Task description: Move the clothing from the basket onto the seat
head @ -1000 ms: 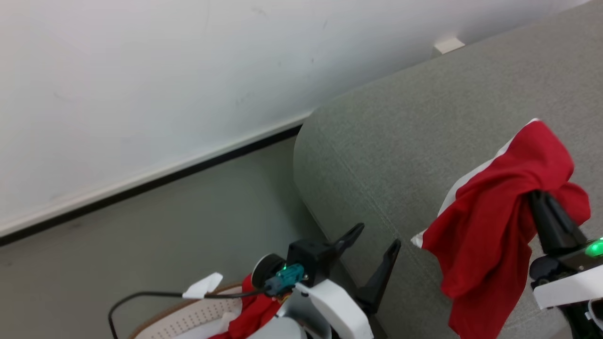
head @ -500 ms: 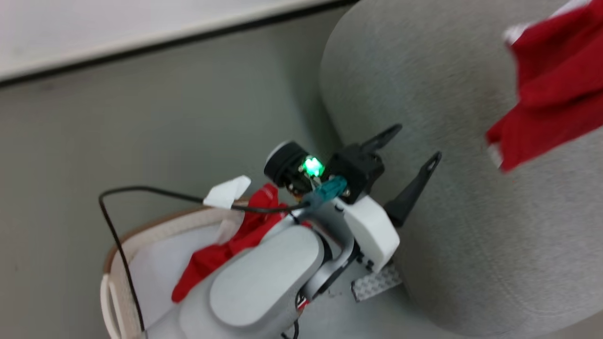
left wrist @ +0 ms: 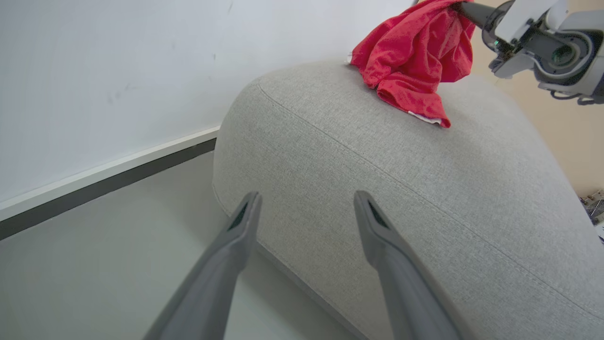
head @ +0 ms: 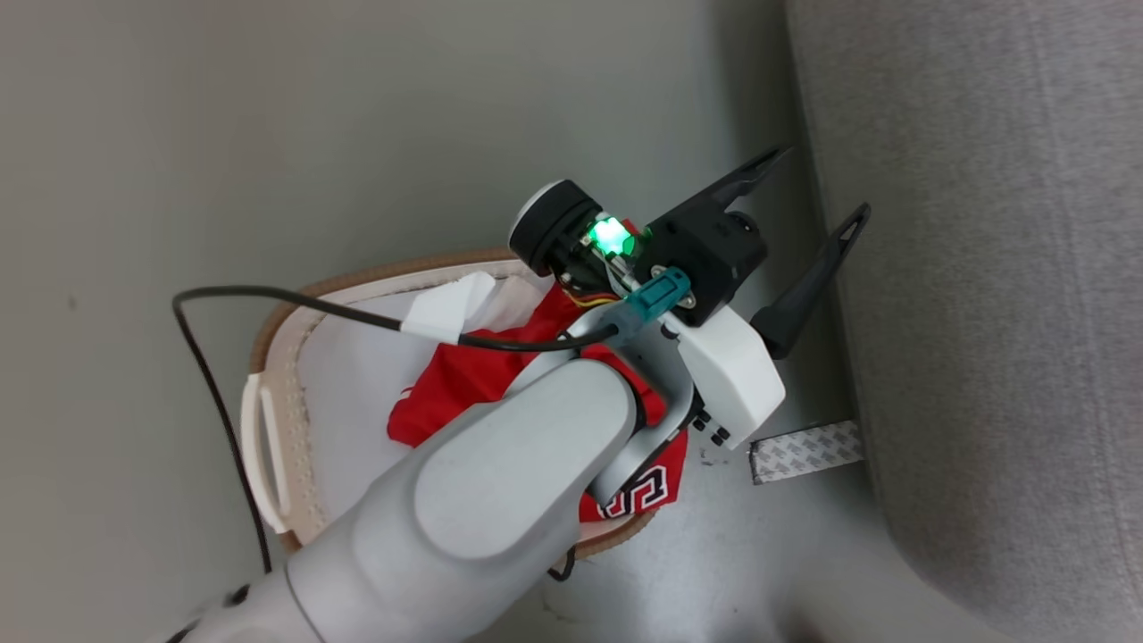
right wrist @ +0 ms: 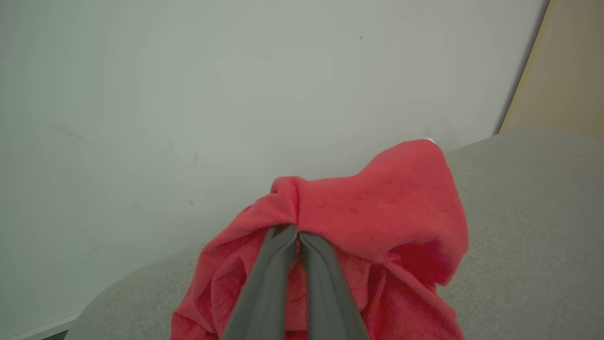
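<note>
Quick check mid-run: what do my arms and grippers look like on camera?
The left gripper has two long, tapering dark fingers on a black body, then a white wrist housing and a rounded silver-grey forearm. At the wrist sit a teal connector, a glowing green light and a black cable with a white tape tag. The right gripper has matching dark grey fingers.

Much of the basket [head: 295, 402] and the red clothing [head: 464, 375] inside is covered by the left forearm [head: 500, 473], the letter print [head: 638, 494] is partly hidden behind it, and the right end effector [right wrist: 298, 236] tips are buried in a red garment [right wrist: 377, 208] cropped at the bottom edge.
</note>
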{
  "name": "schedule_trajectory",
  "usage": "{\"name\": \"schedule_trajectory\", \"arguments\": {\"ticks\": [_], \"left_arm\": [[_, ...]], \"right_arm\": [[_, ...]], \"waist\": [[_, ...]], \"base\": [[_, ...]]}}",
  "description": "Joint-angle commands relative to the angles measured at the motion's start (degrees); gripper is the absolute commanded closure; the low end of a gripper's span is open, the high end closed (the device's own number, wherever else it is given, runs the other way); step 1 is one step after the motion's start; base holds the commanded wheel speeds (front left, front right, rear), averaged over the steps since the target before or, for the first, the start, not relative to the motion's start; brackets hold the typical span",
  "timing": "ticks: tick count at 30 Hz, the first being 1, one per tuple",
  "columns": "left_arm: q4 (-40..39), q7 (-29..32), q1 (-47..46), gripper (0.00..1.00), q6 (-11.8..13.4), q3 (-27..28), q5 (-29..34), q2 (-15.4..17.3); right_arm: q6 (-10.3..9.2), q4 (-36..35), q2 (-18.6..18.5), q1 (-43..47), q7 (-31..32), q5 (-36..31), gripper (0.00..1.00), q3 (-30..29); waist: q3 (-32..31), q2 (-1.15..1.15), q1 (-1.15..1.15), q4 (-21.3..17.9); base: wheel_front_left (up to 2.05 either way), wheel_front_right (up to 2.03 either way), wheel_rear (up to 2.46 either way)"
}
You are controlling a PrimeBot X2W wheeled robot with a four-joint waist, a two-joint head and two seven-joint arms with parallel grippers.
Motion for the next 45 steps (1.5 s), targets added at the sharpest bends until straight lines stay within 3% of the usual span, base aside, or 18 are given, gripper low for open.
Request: {"name": "schedule_trajectory", "arguments": {"ticks": [1, 3, 4, 6, 11, 18, 28, 37, 45], "left_arm": [[0.5, -0.6, 0.3, 0.0, 0.1, -0.1, -0.4, -0.3], [1.1, -1.1, 1.0, 0.0, 0.2, -0.3, -0.9, -0.3], [1.5, -1.4, 1.3, 0.0, 0.2, -0.4, -1.0, -0.3], [2.3, -1.8, 2.0, 0.0, 0.4, -0.2, -1.7, 0.0], [3.4, -3.4, 4.2, 0.0, 0.9, 0.7, -2.6, 1.0], [4.6, -7.1, 8.8, 0.0, 2.6, 4.1, -5.7, 3.7], [6.2, -13.6, 21.4, 0.0, 6.5, 10.4, -10.3, 7.5], [4.1, -14.6, 33.2, 0.0, 7.9, 16.5, -10.3, 9.0], [-1.0, -14.6, 44.3, 0.0, 6.3, 25.3, -4.4, 7.8]], "right_arm": [[-0.13, 2.2, 1.0, 0.0, -0.2, -1.4, 1.0, -1.1], [-0.12, 4.4, 2.3, 1.0, -0.2, -2.7, 1.0, -2.3], [-0.13, 5.5, 3.0, 1.6, -0.2, -3.1, 0.76, -3.2], [-0.12, 6.7, 4.6, 3.0, -0.2, -4.4, 0.0, -3.9], [-0.12, 2.9, 7.2, 7.9, -0.2, -6.2, 0.0, -5.5], [-0.12, -10.5, 10.1, 18.8, -0.2, -11.2, 0.0, -5.7], [-0.13, -27.1, 15.7, 36.5, -0.2, -19.7, 0.0, -5.9], [-0.13, -31.3, 20.2, 48.2, -0.2, -24.6, 0.0, -1.7], [-0.13, -30.9, 24.9, 55.3, -0.2, -27.2, 0.0, 1.4]], "waist": [[1.1, 0.0, -0.01, 1.6], [0.5, 0.0, -0.01, 1.6], [0.0, 0.0, -0.01, 1.6], [-1.4, 0.0, -0.01, 1.3], [-5.9, 0.0, -0.01, 0.7], [-14.1, 0.0, -0.01, 0.9], [-28.4, 0.0, -0.01, 5.2], [-37.0, 0.0, -0.01, 9.9], [-41.3, 0.0, -0.01, 11.4]], "base": [[0.0, 0.0, 0.0], [0.0, 0.0, 0.0], [0.0, 0.0, 0.0], [0.0, 0.0, 0.0], [0.0, 0.0, 0.0], [0.0, 0.0, 0.0], [0.0, 0.0, 0.0], [0.0, 0.0, 0.0], [0.0, 0.0, 0.0]]}}
